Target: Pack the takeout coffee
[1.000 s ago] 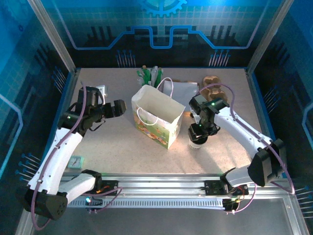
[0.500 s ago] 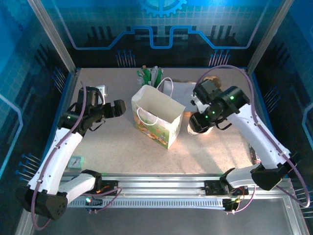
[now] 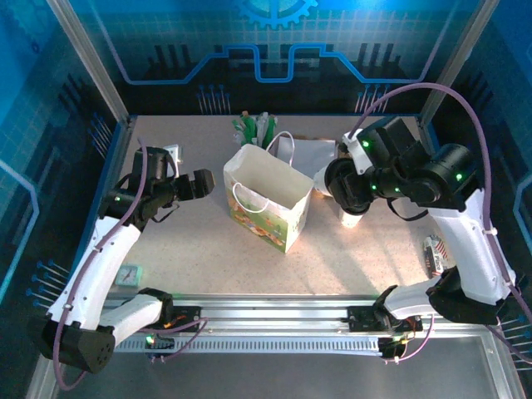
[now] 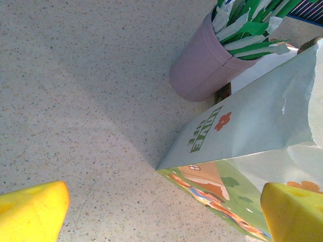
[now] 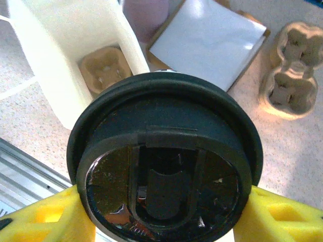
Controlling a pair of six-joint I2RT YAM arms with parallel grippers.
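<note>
The takeout coffee is a white paper cup (image 3: 352, 218) with a black lid (image 5: 164, 166). My right gripper (image 3: 342, 191) is shut on it just under the lid and holds it in the air, right of the tall white paper bag (image 3: 266, 199). In the right wrist view the yellow fingers (image 5: 45, 217) press both sides of the cup, and the bag's open mouth (image 5: 65, 45) lies at the upper left. My left gripper (image 3: 204, 181) is open beside the bag's left face (image 4: 242, 121), holding nothing.
A pulp cup carrier (image 5: 103, 68) sits inside the bag. Behind the bag stand a pink cup of green-and-white sticks (image 3: 258, 129) and a stack of white napkins (image 5: 207, 40). Another pulp carrier (image 5: 292, 70) lies at the back right. Small items lie at the table's sides (image 3: 434, 253).
My right arm has lifted the coffee off the table and carried it up and back, alongside the bag's top. The left arm has not moved.
</note>
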